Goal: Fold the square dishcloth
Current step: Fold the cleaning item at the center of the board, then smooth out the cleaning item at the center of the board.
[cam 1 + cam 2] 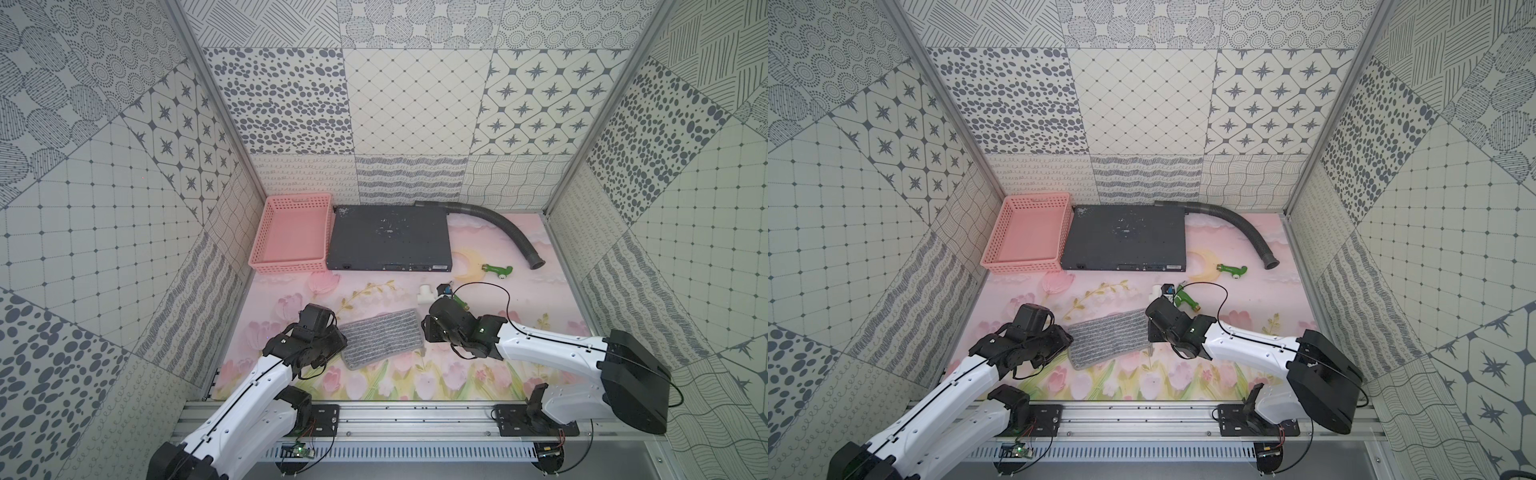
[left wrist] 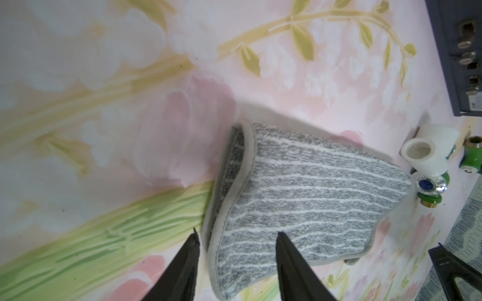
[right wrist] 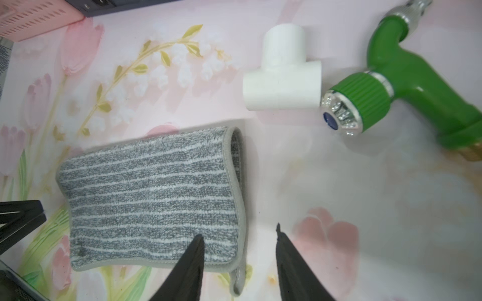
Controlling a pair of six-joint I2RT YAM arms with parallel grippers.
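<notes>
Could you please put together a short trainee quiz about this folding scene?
1. True or false: the dishcloth lies inside the pink basket.
2. Which thing sits right beside the basket?
3. Fill in: at its ends the dishcloth shows ___ layers.
Key: 1 false, it lies on the flowered mat; 2 the grey box; 3 two, it is folded once.

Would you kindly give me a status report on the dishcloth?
Left gripper, right gripper: jaws open, nothing held. Square dishcloth doubled over, flat on mat. Pipe tee close by, not touching.
</notes>
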